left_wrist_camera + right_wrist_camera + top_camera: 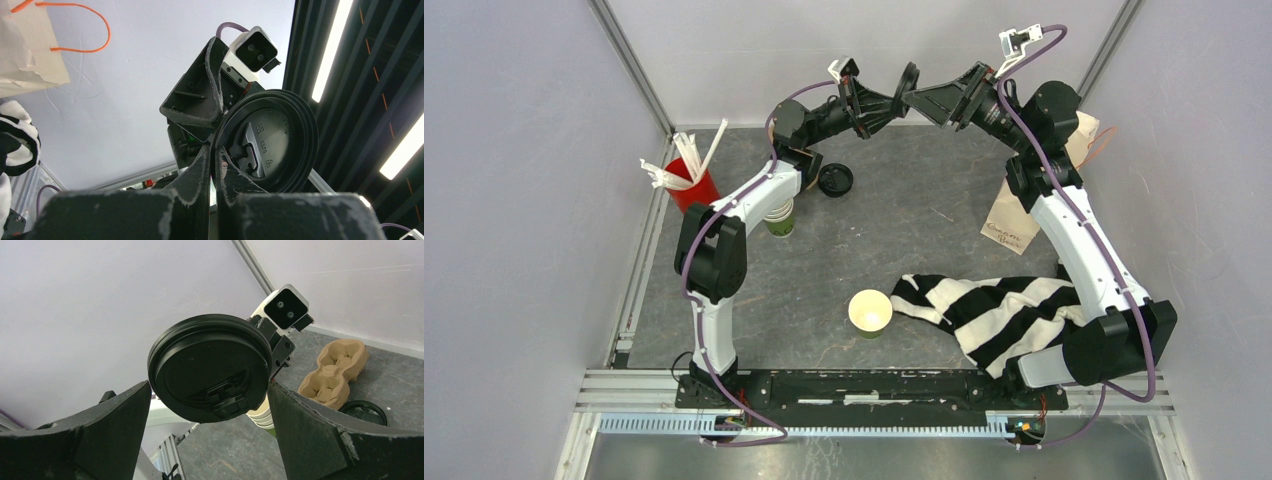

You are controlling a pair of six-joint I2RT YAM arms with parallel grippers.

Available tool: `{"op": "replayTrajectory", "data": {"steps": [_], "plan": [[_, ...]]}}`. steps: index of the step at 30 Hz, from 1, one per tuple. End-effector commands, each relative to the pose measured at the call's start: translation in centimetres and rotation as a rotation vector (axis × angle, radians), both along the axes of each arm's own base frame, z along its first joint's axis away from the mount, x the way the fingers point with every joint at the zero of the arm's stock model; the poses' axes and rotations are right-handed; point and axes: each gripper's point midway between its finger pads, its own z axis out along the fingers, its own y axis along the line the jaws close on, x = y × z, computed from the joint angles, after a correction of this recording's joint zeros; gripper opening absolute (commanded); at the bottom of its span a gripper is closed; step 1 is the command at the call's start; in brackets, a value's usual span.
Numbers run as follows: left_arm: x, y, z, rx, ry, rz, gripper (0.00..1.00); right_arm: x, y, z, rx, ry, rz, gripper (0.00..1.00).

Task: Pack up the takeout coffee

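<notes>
A round black lid (909,84) is held up in the air at the back of the table. My left gripper (886,101) is shut on its rim; in the left wrist view the lid (272,137) stands edge-up above the pinched fingertips (215,152). My right gripper (922,100) faces it, open, and in the right wrist view its two fingers flank the lid (210,372) close to the rim; contact is unclear. An open green cup (870,313) stands mid-table. A stack of green cups (780,217) sits under my left arm. A second lid (835,179) lies on the table.
A red cup with white straws (692,186) stands at the back left. A brown pulp carrier (334,372) lies behind my left arm. A paper bag (1014,215) with orange handles and a black-and-white striped cloth (994,305) lie on the right.
</notes>
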Motion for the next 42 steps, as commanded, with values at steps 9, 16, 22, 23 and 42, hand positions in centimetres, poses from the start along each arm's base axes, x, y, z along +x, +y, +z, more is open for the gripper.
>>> {"op": "replayTrajectory", "data": {"steps": [9,16,22,23,42], "plan": [[-3.2,1.3,4.0,-0.056,-0.079,-0.045,0.02,-0.5,0.1,0.3,0.013,-0.047,0.008,0.89],[-3.3,1.2,4.0,-0.056,-0.078,-0.048,0.02,-0.3,0.1,0.3,0.016,-0.051,0.005,0.83],[-3.2,1.2,4.1,-0.058,-0.077,-0.047,0.02,-0.2,0.2,0.2,0.014,-0.05,0.01,0.87],[-3.3,1.2,4.1,-0.058,-0.077,-0.048,0.02,-0.1,0.2,0.1,0.014,-0.048,0.008,0.87],[-3.7,1.6,3.2,-0.047,-0.072,-0.029,0.42,-1.8,-0.3,0.4,0.032,-0.048,0.0,0.8]]}}
